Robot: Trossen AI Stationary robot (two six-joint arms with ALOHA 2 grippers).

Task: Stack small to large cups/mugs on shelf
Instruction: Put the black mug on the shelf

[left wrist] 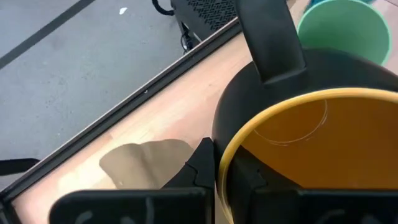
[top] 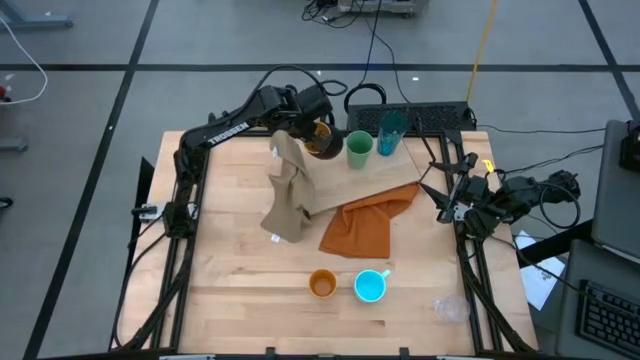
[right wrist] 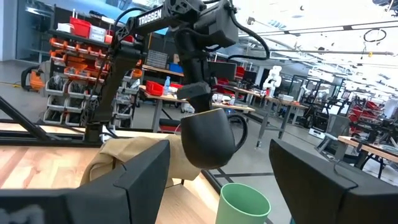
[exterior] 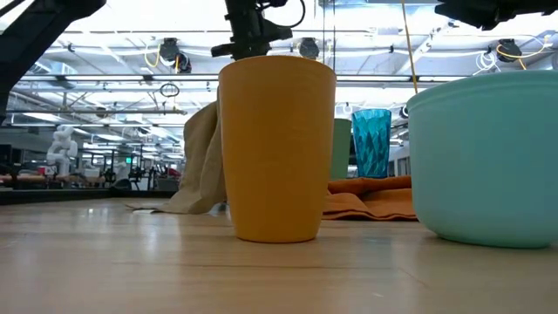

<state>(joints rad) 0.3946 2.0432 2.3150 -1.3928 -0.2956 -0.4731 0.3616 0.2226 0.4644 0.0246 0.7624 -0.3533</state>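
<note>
My left gripper (top: 312, 133) is shut on the yellow mug (right wrist: 210, 139), which is dark outside and yellow inside, and holds it above the far end of the table. Just beside it the light green cup (top: 359, 148) and the teal tumbler (top: 391, 131) stand upright on the light wood shelf (top: 385, 176). The small orange cup (top: 321, 284), the cyan mug (top: 371, 286) and the tiny clear glass (top: 449, 308) stand on the tabletop near the front edge. My right gripper (top: 447, 190) waits open at the table's right edge, touching nothing. My left gripper pinches the mug's rim (left wrist: 219, 167), with one finger (left wrist: 203, 163) outside the wall and the other (left wrist: 247, 175) inside the mug, to one side of the handle (left wrist: 268, 38). The fingers slant down from above. The mug hangs lifted clear, mouth up and slightly tilted.
A tan cloth (top: 288, 190) stands heaped at the shelf's left end, right under my left arm. An orange cloth (top: 365, 224) lies along the shelf's near edge on the table. Bare tabletop shows at the near left.
</note>
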